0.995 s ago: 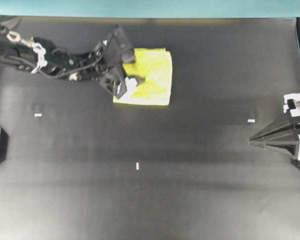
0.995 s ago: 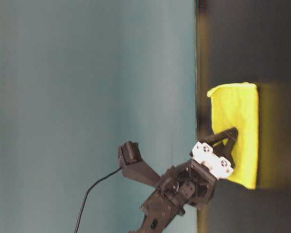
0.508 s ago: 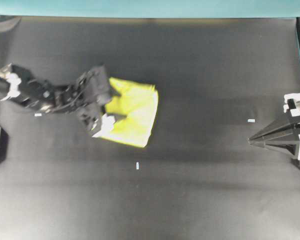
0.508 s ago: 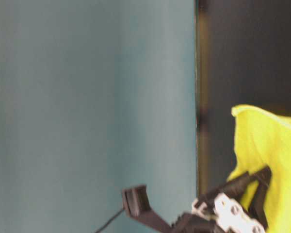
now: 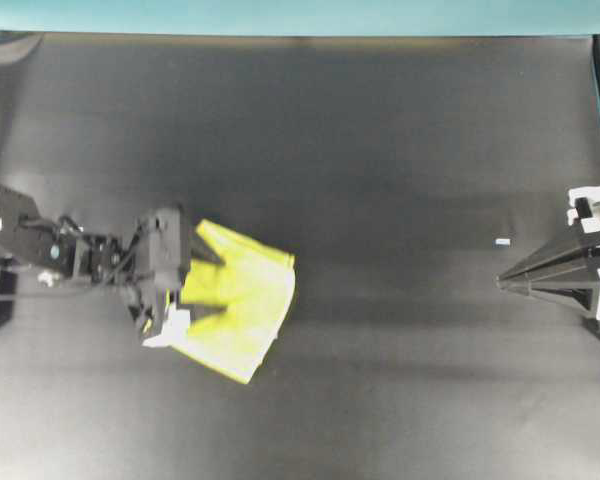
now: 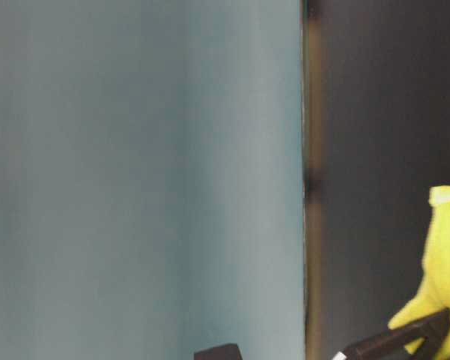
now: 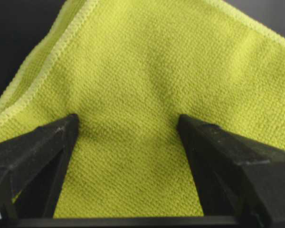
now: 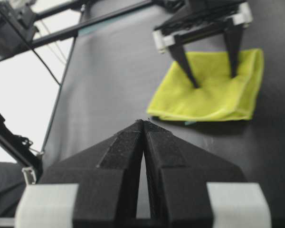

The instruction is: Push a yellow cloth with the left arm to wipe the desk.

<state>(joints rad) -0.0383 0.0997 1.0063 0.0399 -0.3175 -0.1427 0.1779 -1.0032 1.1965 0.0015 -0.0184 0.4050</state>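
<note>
On the left of the desk, the left arm has its left gripper spread wide, both fingertips pressing down into the yellow cloth. Both wrist views show those tips denting it. Far right, the right gripper sits pinched together. A teal strip borders the matte black top.

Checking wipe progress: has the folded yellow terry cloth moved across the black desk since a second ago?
Yes. The yellow terry cloth has slid away from the teal strip toward the overhead view's lower left, pushed by the open left gripper.
</note>
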